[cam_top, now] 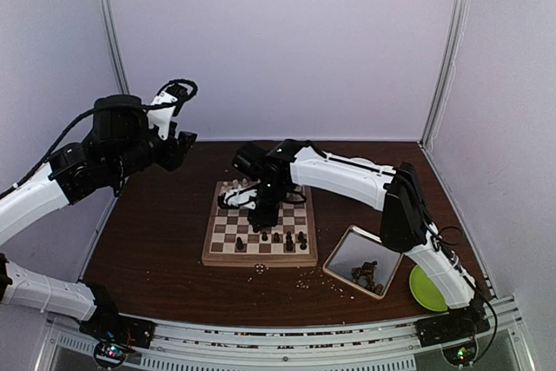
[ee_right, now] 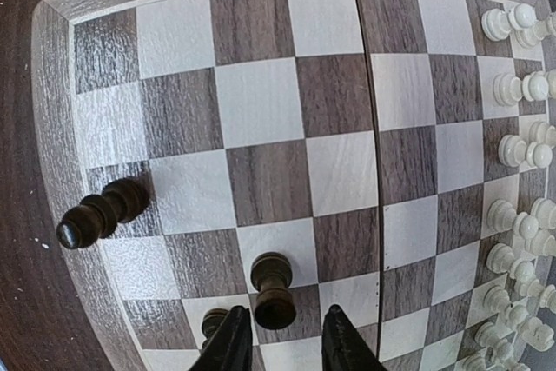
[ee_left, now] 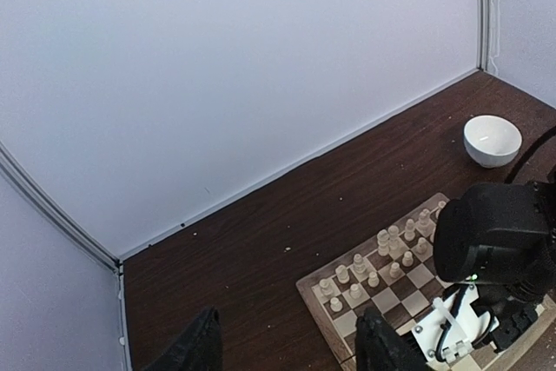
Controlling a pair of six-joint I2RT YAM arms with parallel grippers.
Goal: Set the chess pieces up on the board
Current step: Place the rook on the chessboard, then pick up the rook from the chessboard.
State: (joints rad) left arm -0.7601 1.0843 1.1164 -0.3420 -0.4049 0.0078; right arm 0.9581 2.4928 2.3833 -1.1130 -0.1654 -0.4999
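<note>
Right tool [ee_right: 287, 323] hangs low over the board [ee_right: 54, 110], its fingers a little apart and clamped on nothing. A dark pawn [ee_right: 273, 288] stands upright just ahead of its tips. A second dark piece [ee_right: 213, 323] is tucked beside one finger, and a taller dark piece [ee_right: 100, 215] sits further out by the rim. The cream men [ee_right: 512, 149] are ranked well off to the tool's side. Left tool [ee_left: 291, 349] sits high, away from the board, fingers apart and empty. These pieces look light, hard and smooth, and easily toppled. They are probably best pinched at the narrow waist under the head.
</note>
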